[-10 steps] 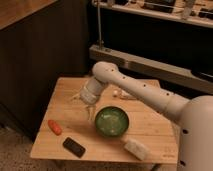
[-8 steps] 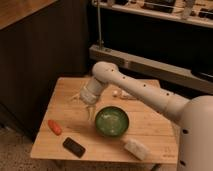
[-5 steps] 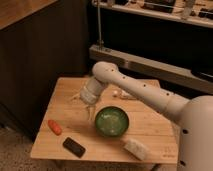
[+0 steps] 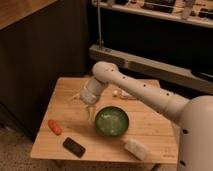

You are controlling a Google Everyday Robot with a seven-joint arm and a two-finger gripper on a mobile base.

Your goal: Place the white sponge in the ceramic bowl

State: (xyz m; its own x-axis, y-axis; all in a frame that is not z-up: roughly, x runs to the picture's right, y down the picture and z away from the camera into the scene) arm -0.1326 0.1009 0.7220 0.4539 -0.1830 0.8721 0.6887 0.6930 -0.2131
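Note:
The ceramic bowl [image 4: 110,121], green and glossy inside, stands near the middle of the wooden table [image 4: 145,122]. The white sponge [image 4: 135,148], an off-white block, lies on the table in front of and to the right of the bowl, close to the front edge. My gripper [image 4: 90,108] hangs at the end of the white arm, pointing down, just left of the bowl's rim and well above the table. It is well apart from the sponge.
An orange-red object [image 4: 55,127] lies at the front left of the table. A black phone-like slab [image 4: 74,147] lies near the front edge. A small pale item [image 4: 120,94] sits behind the arm. A dark cabinet and a metal rail [image 4: 150,62] stand behind the table.

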